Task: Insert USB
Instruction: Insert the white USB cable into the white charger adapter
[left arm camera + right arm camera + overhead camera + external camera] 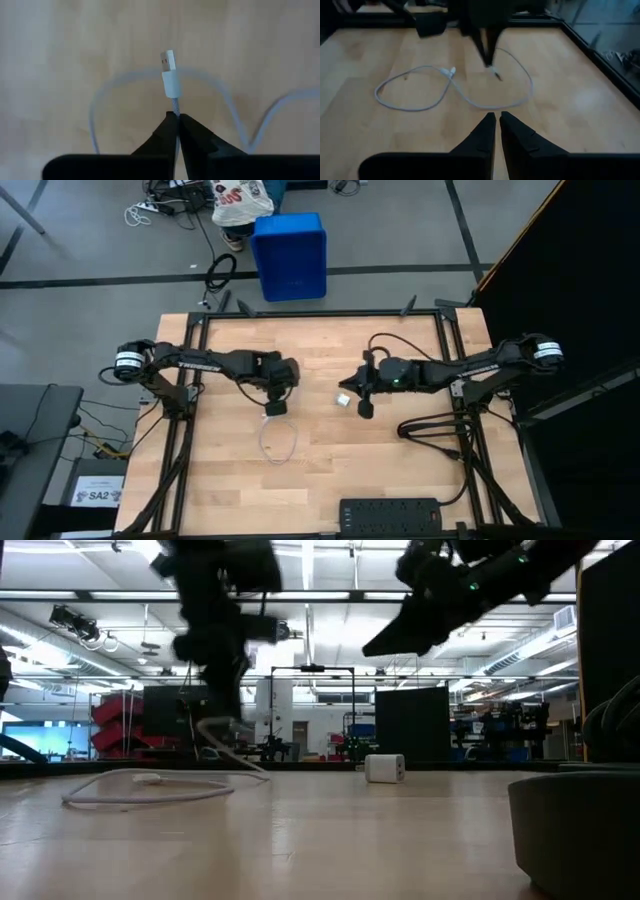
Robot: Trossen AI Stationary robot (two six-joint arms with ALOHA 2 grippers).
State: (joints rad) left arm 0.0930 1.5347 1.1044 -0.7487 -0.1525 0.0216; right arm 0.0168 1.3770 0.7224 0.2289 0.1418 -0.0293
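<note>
The USB cable (279, 442) is thin and whitish and lies in loose loops (435, 92) on the wooden table; its far plug (452, 71) rests on the wood. My left gripper (177, 117) hangs over the loops (140, 785), shut on the cable just behind its USB plug (170, 70). My right gripper (497, 117) hovers to the right of it (365, 408), shut and touching nothing. A small white cube adapter (343, 399) stands on the table between the two grippers. My left gripper pinches the cable (175, 106) between its two fingertips, just behind the plug's white housing (172, 85). The fingers (486, 47) come from above, pointing down. The plug sticks out past the fingertips, lifted off the table, and the cable (235, 750) trails slack down to the loops.
A black power strip (390, 513) lies at the table's near edge, its thick black cord (430, 428) coiled on the right side. A dark rounded object (580, 830) fills the low view's near right. A blue bin (289, 255) stands on the floor beyond the table.
</note>
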